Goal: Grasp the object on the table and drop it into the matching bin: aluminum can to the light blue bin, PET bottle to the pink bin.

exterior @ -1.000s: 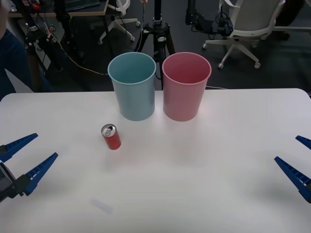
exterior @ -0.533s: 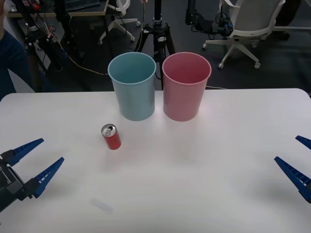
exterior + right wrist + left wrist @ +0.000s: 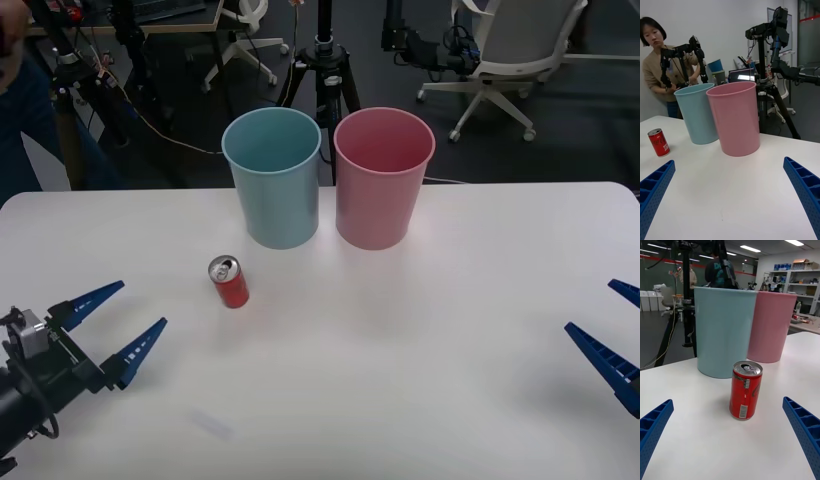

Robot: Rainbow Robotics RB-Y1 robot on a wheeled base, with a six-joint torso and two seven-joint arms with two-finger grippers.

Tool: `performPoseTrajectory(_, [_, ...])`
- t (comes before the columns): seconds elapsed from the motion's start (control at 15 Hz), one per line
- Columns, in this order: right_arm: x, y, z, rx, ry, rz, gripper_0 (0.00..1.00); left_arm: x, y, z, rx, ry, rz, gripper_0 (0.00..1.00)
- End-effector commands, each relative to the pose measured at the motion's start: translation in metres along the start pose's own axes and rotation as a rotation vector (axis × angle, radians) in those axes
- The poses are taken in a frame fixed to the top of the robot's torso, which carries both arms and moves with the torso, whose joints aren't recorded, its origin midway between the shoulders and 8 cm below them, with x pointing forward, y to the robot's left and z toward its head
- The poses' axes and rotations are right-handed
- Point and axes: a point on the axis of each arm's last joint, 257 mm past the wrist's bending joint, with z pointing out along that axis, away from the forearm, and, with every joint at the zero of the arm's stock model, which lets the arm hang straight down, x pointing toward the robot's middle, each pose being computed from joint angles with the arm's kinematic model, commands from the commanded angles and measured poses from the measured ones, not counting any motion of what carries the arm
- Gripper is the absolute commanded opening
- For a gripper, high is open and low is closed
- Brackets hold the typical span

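The aluminum can stood upright just before the light blue bin. The left gripper was held near it, fingers spread, presumably for grasping.

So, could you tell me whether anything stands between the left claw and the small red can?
Nothing visible does: bare white tabletop lies between the open left claw and the small red aluminium can.

One aluminum can stands on one table. There are two bins: one light blue bin, one pink bin.
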Motion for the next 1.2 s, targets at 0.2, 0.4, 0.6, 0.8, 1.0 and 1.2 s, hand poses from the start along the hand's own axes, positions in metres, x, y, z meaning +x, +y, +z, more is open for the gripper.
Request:
performPoseTrajectory(0.2, [0.000,0.000,0.000,0.000,0.000,0.000,1.00,0.020,-0.001,0.017,-0.020,0.048,0.013,1.00])
performPoseTrajectory(0.4, [0.000,0.000,0.000,0.000,0.000,0.000,1.00,0.024,-0.008,0.035,-0.014,0.055,0.022,1.00])
performPoseTrajectory(0.6, [0.000,0.000,0.000,0.000,0.000,0.000,1.00,0.028,-0.019,0.050,0.007,0.051,0.063,1.00])
performPoseTrajectory(0.8, [0.000,0.000,0.000,0.000,0.000,0.000,1.00,0.036,-0.023,0.065,0.028,0.055,0.060,1.00])
performPoseTrajectory(1.0, [0.000,0.000,0.000,0.000,0.000,0.000,1.00,0.036,-0.025,0.080,0.024,0.046,0.086,1.00])
performPoseTrajectory(1.2, [0.000,0.000,0.000,0.000,0.000,0.000,1.00,0.036,-0.024,0.094,0.009,0.048,0.095,1.00])
